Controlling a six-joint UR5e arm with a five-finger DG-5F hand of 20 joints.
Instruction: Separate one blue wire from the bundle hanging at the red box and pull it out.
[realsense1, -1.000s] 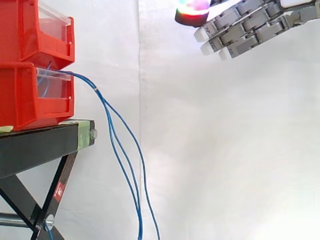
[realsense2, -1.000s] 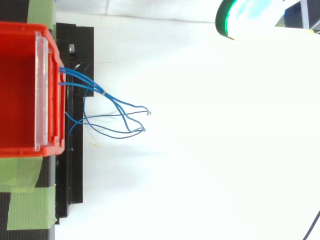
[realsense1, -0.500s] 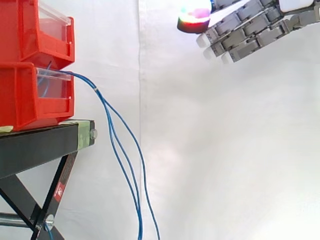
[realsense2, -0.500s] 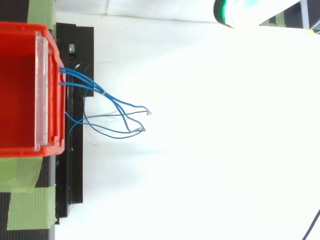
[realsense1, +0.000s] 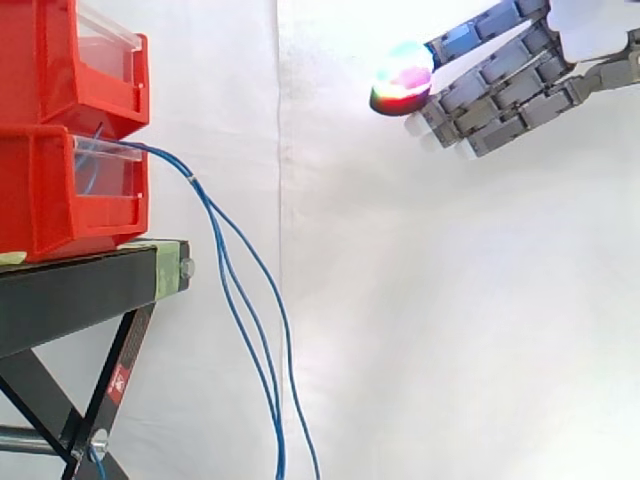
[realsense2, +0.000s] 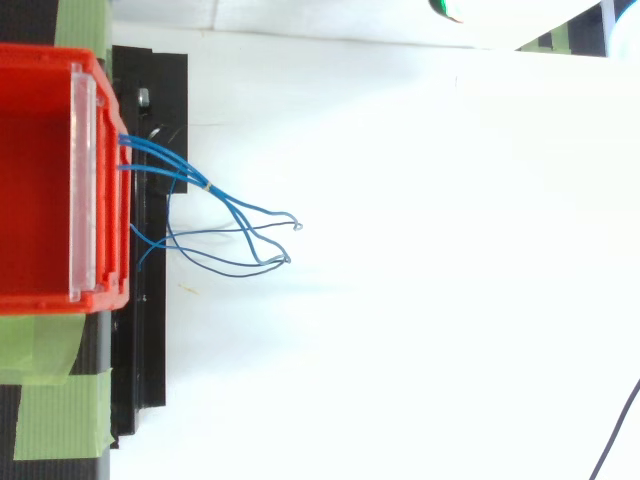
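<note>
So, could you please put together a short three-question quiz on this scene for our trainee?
1. True or false: the hand is touching the blue wires.
2. From which bin do the wires hang: A the upper, B the lower?
3. Fill in: the bins rest on a black ____.

Key: 1 false, since the open hand is up and well to the right of them; 2 B, the lower red bin; 3 stand.

White curtain (realsense1: 450, 300) behind, vertical seam; black stand (realsense1: 70, 290) with green tape (realsense2: 50, 420)
</note>
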